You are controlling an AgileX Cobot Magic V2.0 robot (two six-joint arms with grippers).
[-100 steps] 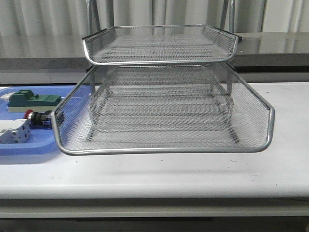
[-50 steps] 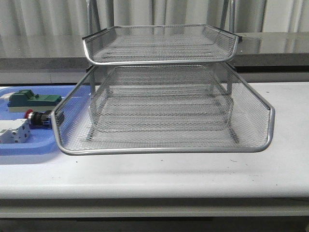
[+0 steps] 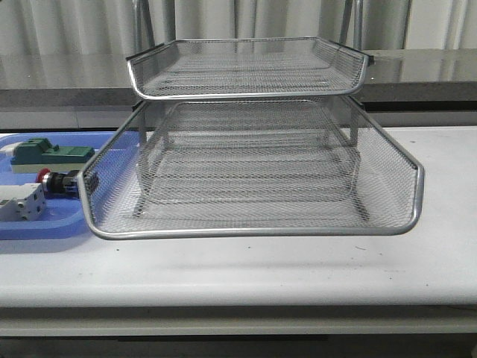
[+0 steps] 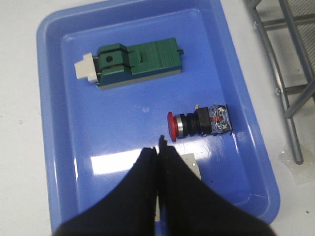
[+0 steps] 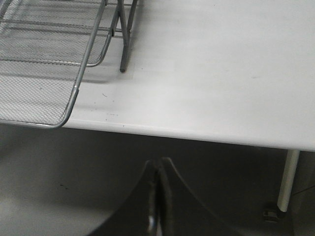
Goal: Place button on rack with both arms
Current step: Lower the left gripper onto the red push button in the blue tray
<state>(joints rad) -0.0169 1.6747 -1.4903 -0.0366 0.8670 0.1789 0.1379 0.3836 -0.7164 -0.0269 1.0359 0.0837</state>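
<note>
Spanning the scene is a white table (image 3: 246, 268), with pale pleated curtains (image 3: 246, 19) hanging behind it and a grey ledge (image 3: 432, 71) running along the back. Sitting on the table is the rack (image 3: 250, 160), a silver wire-mesh letter tray whose lowest tray is projecting toward the camera beyond the tier above. Lying beside it, at the left end of the table, is a blue tray (image 4: 54, 147). Resting on its side on the tray floor is the button (image 4: 197, 123), its red cap pointing away from the rack and its black body lying near the tray wall closest to the rack. A green block part (image 4: 135, 61) is lying further along the tray, and a white boxy part (image 4: 192, 164) is showing partly from under the gripper. The left gripper (image 4: 160, 147) is hanging over the tray, fingers pressed together, tips well above the tray and the button. The right gripper (image 5: 156, 169) is hovering past the table's front edge, off the rack's corner, fingers likewise pressed together and holding nothing.
</note>
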